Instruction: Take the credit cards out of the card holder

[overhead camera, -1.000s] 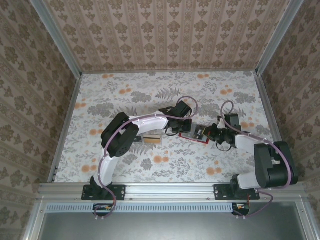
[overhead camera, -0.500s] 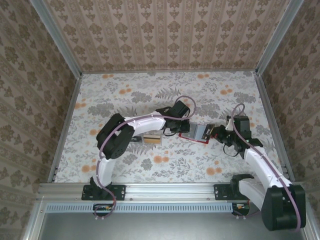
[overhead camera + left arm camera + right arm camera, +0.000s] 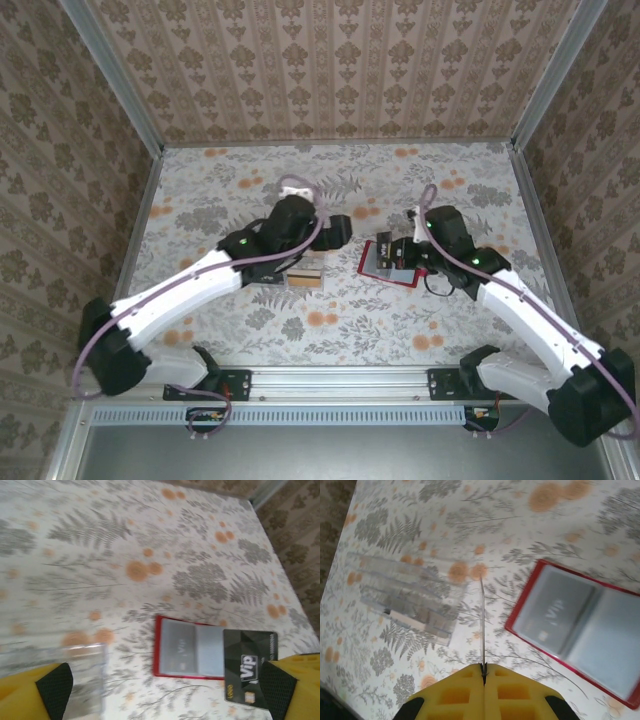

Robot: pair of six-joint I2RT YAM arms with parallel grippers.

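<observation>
The red card holder (image 3: 378, 268) lies open on the flowered table, and a grey card (image 3: 549, 611) sits in one of its clear pockets. The holder (image 3: 187, 647) also lies below my left gripper (image 3: 167, 686), which is open with its yellow fingers (image 3: 35, 692) wide apart and nothing between them. In the top view the left gripper (image 3: 340, 232) hovers just left of the holder. My right gripper (image 3: 483, 669) is shut on a dark grey credit card (image 3: 482, 625) seen edge-on. The same card (image 3: 249, 667) shows its face, marked VIP. The right gripper (image 3: 408, 250) is over the holder's right half.
A clear plastic box (image 3: 305, 277) with a tan item inside lies left of the holder, close to the left arm. It is also in both wrist views (image 3: 405, 600) (image 3: 75, 680). Metal rails and patterned walls (image 3: 320, 60) enclose the table.
The left gripper has let go of the holder's left edge and drawn back to the left. The right gripper has moved left over the holder, carrying the dark grey card.
</observation>
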